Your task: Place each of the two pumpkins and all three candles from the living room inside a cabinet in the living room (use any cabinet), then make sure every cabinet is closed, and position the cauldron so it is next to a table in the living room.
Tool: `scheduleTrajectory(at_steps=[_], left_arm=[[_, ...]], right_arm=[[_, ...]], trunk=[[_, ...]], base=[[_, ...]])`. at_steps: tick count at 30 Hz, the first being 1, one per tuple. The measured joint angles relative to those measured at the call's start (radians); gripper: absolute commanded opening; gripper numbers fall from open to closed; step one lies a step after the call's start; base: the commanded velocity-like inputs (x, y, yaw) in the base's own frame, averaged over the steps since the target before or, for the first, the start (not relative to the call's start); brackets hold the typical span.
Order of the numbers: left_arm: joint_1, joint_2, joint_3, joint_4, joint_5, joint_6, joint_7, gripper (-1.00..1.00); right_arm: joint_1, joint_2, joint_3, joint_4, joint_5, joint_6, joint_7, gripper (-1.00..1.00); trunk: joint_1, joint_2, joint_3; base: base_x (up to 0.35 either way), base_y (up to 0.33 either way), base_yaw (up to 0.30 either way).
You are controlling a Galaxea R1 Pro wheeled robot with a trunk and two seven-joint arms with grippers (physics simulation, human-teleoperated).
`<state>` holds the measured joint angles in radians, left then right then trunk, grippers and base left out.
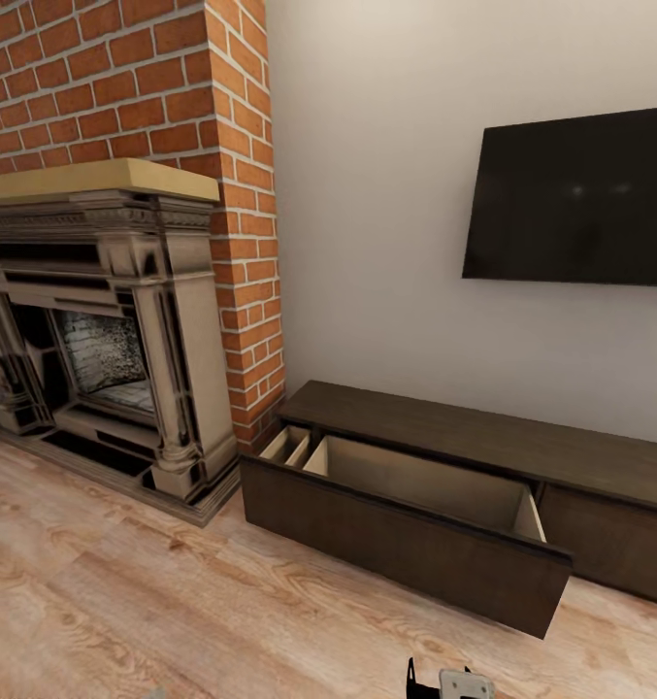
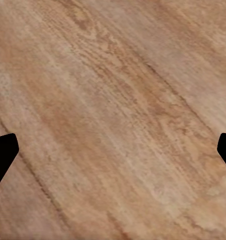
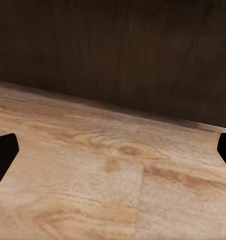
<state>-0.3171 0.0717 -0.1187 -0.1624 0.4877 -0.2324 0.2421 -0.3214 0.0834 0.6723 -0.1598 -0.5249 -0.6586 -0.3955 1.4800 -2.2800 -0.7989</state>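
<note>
The light wood plank floor (image 1: 124, 582) carries the long, low, dark brown wooden cabinet (image 1: 483, 437) beside the ornate stone fireplace surround (image 1: 105, 340).

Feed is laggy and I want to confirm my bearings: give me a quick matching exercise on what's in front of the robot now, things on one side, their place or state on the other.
Things:
1. cabinet drawer
2. TV
3. fireplace
4. left gripper

Place or state:
A. mounted on the pale wall above the cabinet
B. open, nothing between its fingers, over plank floor
C. pulled out, pale interior looks empty as far as visible
D. set in the red brick chimney, left of the cabinet

Pairs: 1-C, 2-A, 3-D, 4-B
</note>
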Motion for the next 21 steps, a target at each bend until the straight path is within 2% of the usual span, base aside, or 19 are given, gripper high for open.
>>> scheduleTrajectory(at_steps=[6, 21], left_arm=[[0.0, 0.0, 0.0, 0.0, -0.001, 0.0, 0.0, 1.0], [0.0, 0.0, 0.0, 0.0, -0.001, 0.0, 0.0, 1.0]], right_arm=[[0.0, -0.001, -0.001, -0.001, -0.001, -0.001, 0.0, 1.0], [0.0, 0.005, -0.001, 0.0, -0.01, 0.0, -0.001, 1.0]], trunk=[[0.0, 0.0, 0.0], [0.0, 0.0, -0.003]], base=[[0.0, 0.0, 0.011], [-0.092, 0.125, 0.272]])
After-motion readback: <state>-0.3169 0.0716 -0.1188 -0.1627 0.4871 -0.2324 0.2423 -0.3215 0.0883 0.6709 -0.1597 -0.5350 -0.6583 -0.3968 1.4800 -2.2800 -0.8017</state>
